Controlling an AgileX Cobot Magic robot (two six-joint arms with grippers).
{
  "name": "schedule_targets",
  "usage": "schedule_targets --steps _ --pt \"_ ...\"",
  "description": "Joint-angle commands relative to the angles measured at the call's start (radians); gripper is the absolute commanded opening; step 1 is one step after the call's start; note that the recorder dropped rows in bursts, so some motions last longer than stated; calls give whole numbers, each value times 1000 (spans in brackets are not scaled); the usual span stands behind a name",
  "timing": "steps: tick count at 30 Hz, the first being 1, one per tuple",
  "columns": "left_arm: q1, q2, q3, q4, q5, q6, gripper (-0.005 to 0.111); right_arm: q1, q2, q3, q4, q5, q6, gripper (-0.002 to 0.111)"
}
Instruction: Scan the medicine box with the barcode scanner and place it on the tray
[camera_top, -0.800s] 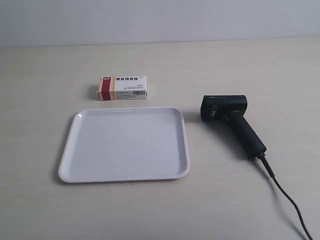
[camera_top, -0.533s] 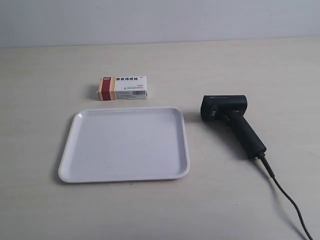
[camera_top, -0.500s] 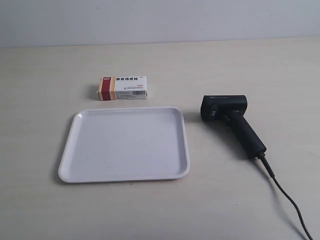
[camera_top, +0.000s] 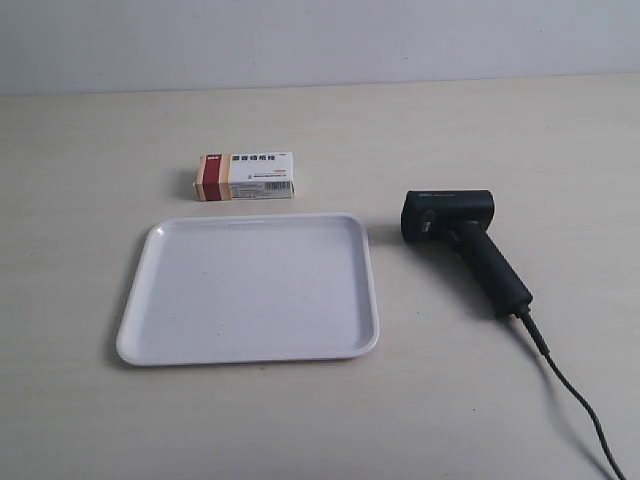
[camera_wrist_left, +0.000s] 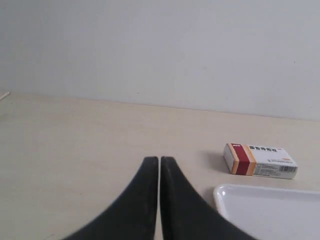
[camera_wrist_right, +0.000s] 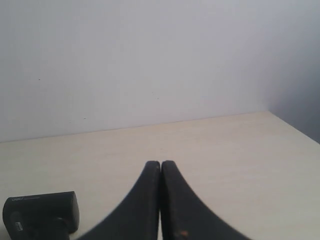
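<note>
The medicine box (camera_top: 246, 176) lies flat on the table just behind the white tray (camera_top: 150, 300), its red and tan band toward the exterior view's left. The black barcode scanner (camera_top: 462, 246) lies on its side to the tray's right, cable trailing to the lower right corner. No arm shows in the exterior view. In the left wrist view my left gripper (camera_wrist_left: 159, 159) is shut and empty, with the medicine box (camera_wrist_left: 260, 161) and a corner of the tray (camera_wrist_left: 225, 192) ahead of it. My right gripper (camera_wrist_right: 160, 163) is shut and empty, with the scanner's head (camera_wrist_right: 42, 212) off to one side.
The scanner's cable (camera_top: 575, 400) runs across the table toward the lower right of the exterior view. A pale wall (camera_top: 320, 40) stands behind the table's far edge. The right wrist view shows the table running back to the pale wall.
</note>
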Motion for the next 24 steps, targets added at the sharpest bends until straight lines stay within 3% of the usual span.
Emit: schedule_targets --steps 1,4,8,11,16,24 --pt "0 -6 0 -1 -29 -142 4 -5 -6 5 -2 -12 2 0" --pt "0 -6 0 -1 -91 -236 4 -5 -6 5 31 -19 37 0" --pt "0 -6 0 2 -253 -232 0 -5 -6 5 39 -19 37 0" --pt "0 41 0 16 -274 -217 0 -5 -6 5 42 -26 42 0" --pt "0 244 -14 21 -341 -168 0 -5 -6 5 83 -88 87 0" --pt "0 708 -117 81 -385 -168 0 -5 -6 5 83 -143 89 0"
